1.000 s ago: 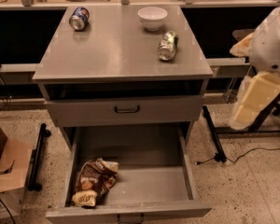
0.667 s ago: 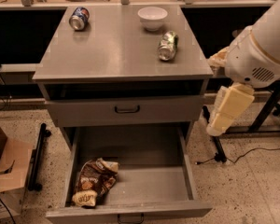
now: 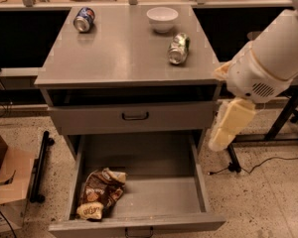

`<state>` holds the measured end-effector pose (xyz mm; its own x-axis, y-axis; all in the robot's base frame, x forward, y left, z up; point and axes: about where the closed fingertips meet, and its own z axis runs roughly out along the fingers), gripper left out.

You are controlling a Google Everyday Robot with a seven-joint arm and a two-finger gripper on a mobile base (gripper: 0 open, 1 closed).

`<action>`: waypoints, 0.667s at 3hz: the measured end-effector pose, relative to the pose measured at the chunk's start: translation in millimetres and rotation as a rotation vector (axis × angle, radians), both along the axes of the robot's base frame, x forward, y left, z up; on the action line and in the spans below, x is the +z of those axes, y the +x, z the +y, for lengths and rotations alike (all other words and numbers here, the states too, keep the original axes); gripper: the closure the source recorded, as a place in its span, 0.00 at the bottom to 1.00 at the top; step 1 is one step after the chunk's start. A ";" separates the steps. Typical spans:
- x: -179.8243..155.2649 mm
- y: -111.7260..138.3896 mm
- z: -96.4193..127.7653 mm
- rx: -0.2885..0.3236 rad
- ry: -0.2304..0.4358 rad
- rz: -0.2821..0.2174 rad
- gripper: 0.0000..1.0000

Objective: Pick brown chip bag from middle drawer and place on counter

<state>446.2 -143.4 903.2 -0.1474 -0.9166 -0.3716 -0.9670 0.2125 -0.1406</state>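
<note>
As the surface (image 3: 124,48) is the later drop spot | middle drawer (image 3: 154,195) open: descend between its walls | hand (image 3: 232,124) hangs right of the cabinet, outside the drawer, open and empty | brown chip bag (image 3: 100,193) crumpled front-left: pinch mid-body.

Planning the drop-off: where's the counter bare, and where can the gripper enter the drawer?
The counter is bare across its front and middle; the blue can, white bowl and green can crowd the back and right. The middle drawer is bare right of the brown chip bag. The gripper hangs right of it.
</note>
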 end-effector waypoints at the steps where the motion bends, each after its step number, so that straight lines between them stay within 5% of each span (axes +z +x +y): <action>1: -51.0 1.4 37.1 0.042 0.040 0.052 0.00; 2: -105.7 -2.7 80.1 0.091 0.083 0.106 0.00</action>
<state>443.6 -63.3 797.5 -0.1073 -0.8948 -0.4335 -0.9913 0.1295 -0.0219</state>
